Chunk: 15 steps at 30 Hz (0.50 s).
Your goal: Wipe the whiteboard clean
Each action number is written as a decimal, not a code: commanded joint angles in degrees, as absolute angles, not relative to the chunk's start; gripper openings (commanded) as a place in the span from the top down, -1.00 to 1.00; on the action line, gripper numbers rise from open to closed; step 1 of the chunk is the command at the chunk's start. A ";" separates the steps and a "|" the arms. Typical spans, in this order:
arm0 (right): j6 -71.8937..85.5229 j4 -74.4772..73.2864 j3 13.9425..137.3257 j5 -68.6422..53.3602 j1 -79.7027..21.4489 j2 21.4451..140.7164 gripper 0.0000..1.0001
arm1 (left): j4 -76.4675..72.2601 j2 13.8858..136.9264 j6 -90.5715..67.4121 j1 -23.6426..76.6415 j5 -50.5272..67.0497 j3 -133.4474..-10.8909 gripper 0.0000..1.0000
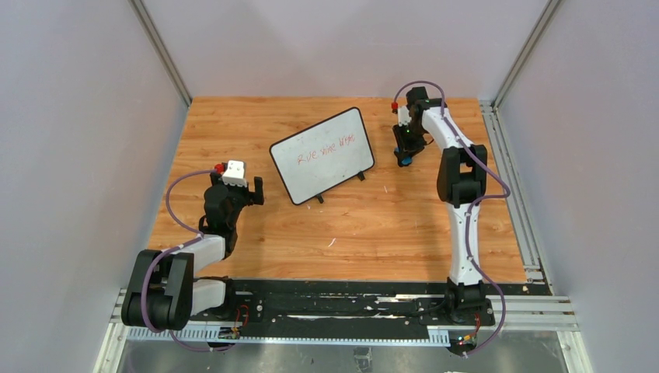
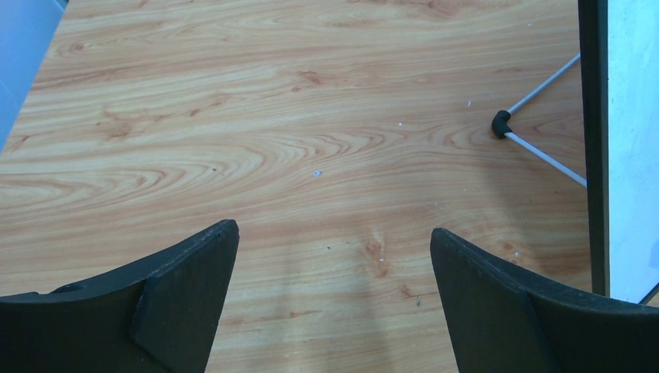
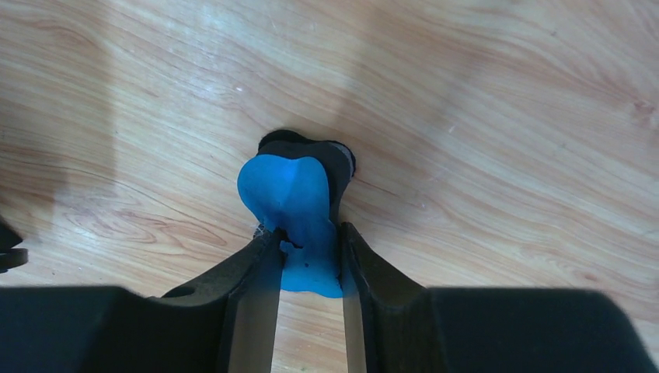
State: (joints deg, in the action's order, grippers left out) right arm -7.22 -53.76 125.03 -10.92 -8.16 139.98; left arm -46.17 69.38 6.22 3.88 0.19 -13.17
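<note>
The whiteboard [image 1: 322, 154], white with a thin black frame and two black feet, lies tilted at the table's middle back with red writing on it. Its edge and a wire foot show at the right of the left wrist view [image 2: 629, 148]. My right gripper [image 1: 403, 158] is to the right of the board, low over the table, and shut on the blue-and-black eraser [image 3: 299, 210], squeezing it between both fingers. My left gripper [image 1: 250, 190] is open and empty, to the left of the board over bare wood.
The wooden table [image 1: 373, 225] is boxed in by grey walls with metal rails on the left [image 1: 159, 50] and right [image 1: 513, 186]. The arm bases stand on a black rail at the near edge [image 1: 342, 299].
</note>
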 commanded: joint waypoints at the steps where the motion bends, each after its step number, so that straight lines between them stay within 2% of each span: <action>1: -5.09 -54.11 122.99 -8.06 -8.75 136.21 0.97 | -47.02 69.11 6.69 4.04 0.65 -14.46 -0.97; 6: -1.31 -52.51 116.83 -7.61 -9.15 130.42 0.99 | -46.50 68.04 6.81 4.04 0.75 -14.32 -0.98; 10: 0.87 -43.74 103.38 -3.46 -11.18 120.88 0.99 | -45.40 66.46 7.42 3.96 1.86 -13.95 -0.99; 15: 3.74 -34.70 89.66 -0.74 -14.60 107.97 0.99 | -45.17 63.96 7.91 3.29 4.87 -12.93 -0.85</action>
